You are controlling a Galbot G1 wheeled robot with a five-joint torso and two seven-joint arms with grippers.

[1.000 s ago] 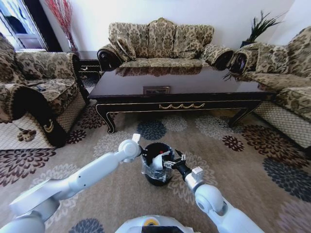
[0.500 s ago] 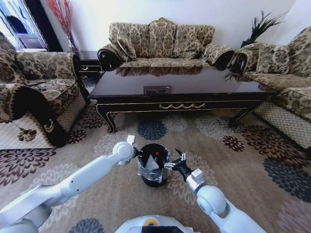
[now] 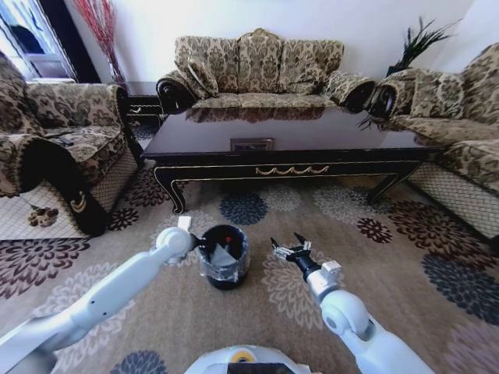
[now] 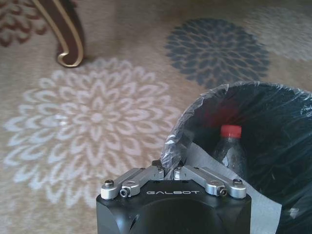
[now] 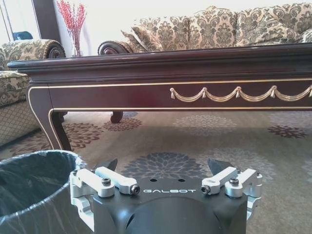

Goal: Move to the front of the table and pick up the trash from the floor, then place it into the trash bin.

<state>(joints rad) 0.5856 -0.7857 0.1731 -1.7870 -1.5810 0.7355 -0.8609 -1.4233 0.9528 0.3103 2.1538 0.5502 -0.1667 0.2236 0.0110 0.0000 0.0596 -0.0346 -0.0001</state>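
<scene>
Since half a second before, my left claw (image 3: 196, 240) had carried the trash bin (image 3: 224, 267) off to my left, away from my right claw (image 3: 290, 248), which had been right beside its rim and now hovered apart from it over the floor (image 3: 405, 265). My left claw was pinched shut on the crinkly clear liner (image 4: 171, 148) at the bin's left rim; in the left wrist view its two fingers met on a fold of that plastic. My right claw was spread wide and held nothing, its dark fingertips (image 5: 220, 165) well apart in the right wrist view, with the bin's lined rim (image 5: 34, 161) just beside it. Inside the bin lay the trash: a clear bottle with a red cap (image 4: 231, 146) and a pale grey sheet (image 4: 204, 161) against the black wall, seen from my head as a red spot and a white scrap (image 3: 222, 251). The bin was over the patterned carpet in front of the worktop (image 3: 288, 132), the long dark one with gold scrolls on its apron, near its left curved leg (image 4: 63, 34). Sofas (image 3: 257, 66) ringed the worktop behind and at both sides.
</scene>
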